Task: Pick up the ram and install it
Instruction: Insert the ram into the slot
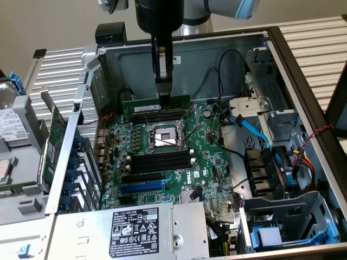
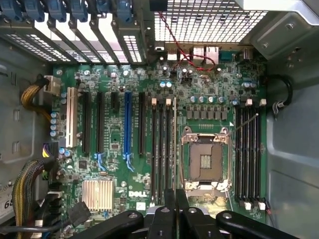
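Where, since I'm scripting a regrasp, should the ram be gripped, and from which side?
Grip the ram by its upper long edge, near mid-length, coming straight down from above and squeezing the two flat faces. It stands on edge, thin and long, lower edge towards the motherboard, so only the top is free. The hand is shut on it there.

White "DELL" lettering (image 2: pixel 137 193) stands on the green motherboard (image 2: pixel 149 181).

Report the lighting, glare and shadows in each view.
Exterior view: even light, the slatted surface bright, the motherboard shaded by the case walls, a glint on the CPU socket. Wrist view: the perforated grille washes out white; the gripper, shut on the ram, reads as a dark silhouette.
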